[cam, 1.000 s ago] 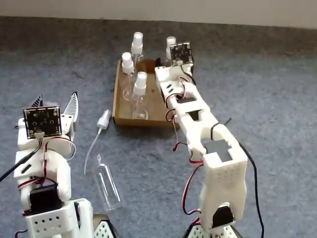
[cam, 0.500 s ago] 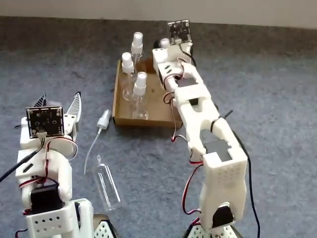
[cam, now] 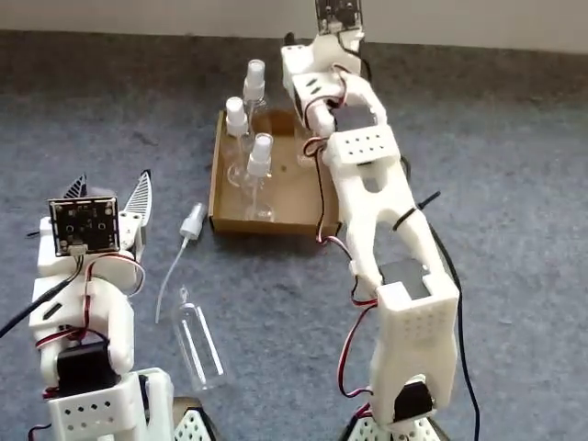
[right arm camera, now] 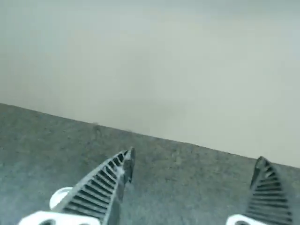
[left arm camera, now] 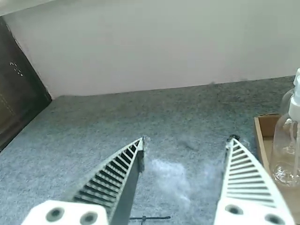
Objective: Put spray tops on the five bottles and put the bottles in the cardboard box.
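Four clear bottles with white spray tops (cam: pixel 260 154) stand in the cardboard box (cam: pixel 217 175). An uncapped clear bottle (cam: pixel 197 344) lies on the carpet near the arm bases, and a loose spray top (cam: pixel 191 220) with its long tube lies just beyond it. My left gripper (cam: pixel 108 179) is open over the carpet, left of the box; the left wrist view shows its fingers spread (left arm camera: pixel 186 140), with a bottle (left arm camera: pixel 287 140) off to one side. My right gripper (right arm camera: pixel 194 157) is open and raised beyond the box's far edge, facing the wall, with a white spray top (right arm camera: pixel 58 197) below one finger.
Grey carpet covers the table up to a pale wall (cam: pixel 138 14) at the back. The right arm (cam: pixel 367 184) stretches over the box's right side and hides that corner. A dark panel (left arm camera: pixel 18 103) stands far off in the left wrist view.
The right arm has lifted and swung from the box's back right corner toward the wall, its wrist now higher and farther back. The left arm has barely shifted.
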